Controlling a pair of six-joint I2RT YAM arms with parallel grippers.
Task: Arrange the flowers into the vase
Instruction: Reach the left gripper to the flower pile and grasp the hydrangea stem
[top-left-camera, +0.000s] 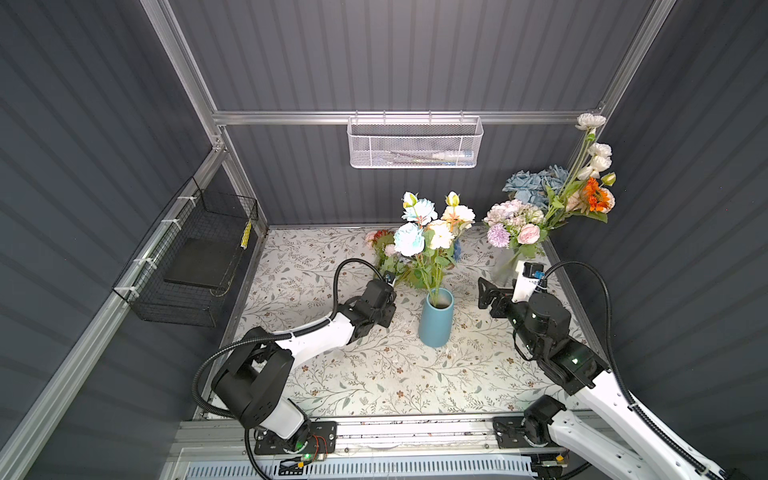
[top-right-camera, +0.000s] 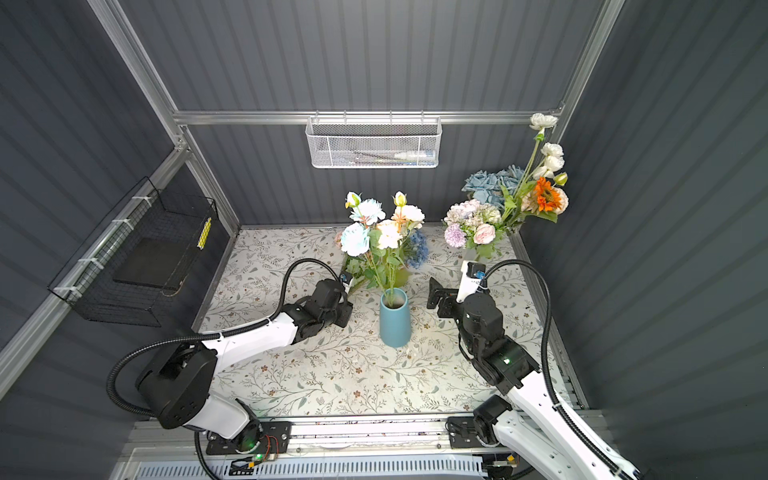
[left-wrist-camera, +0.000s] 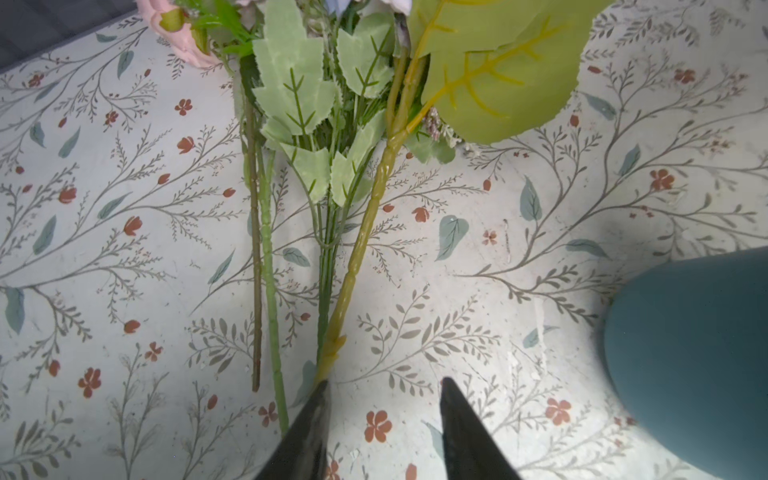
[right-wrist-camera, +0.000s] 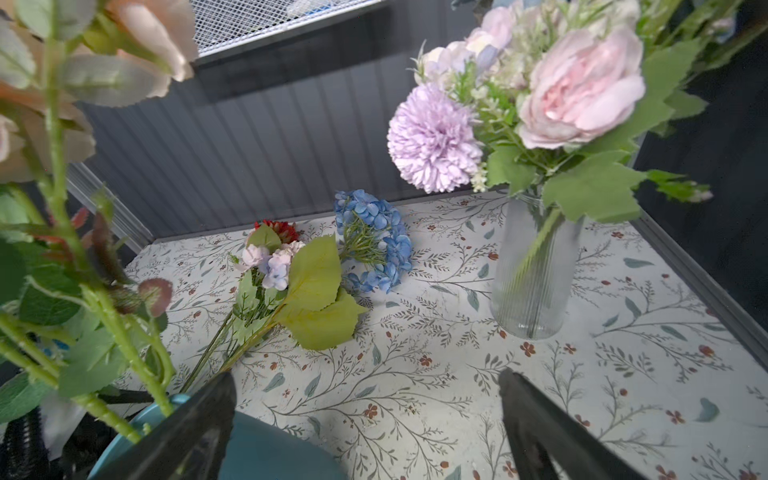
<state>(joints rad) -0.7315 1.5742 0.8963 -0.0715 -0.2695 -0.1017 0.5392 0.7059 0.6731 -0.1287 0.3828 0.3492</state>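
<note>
Plainly, the coming grasp turns on how the loose flowers (top-left-camera: 384, 249) lie against the left fingers (left-wrist-camera: 309, 428). The sprays rest flat on the table (top-left-camera: 332, 374), left of the blue vase (top-left-camera: 435, 324) and a little beyond it. Their long axis runs near to far, with the cut stem ends toward the left arm and the pink, lilac and red heads toward the far wall. In the left wrist view the yellow-green stem (left-wrist-camera: 365, 232) ends right at the tip of one finger. The gap between the two fingers shows only bare table (so the stem looks beside the grip, not inside it). Those fingers stand partly apart, pinching nothing that I can see. The right fingers (right-wrist-camera: 195, 428) are spread wide and empty, just right of the vase, which already carries a blue, white and peach spray (top-left-camera: 428, 232). I judge the left arm far the nearer; a small sideways shift should bring the stem between its fingers.
</note>
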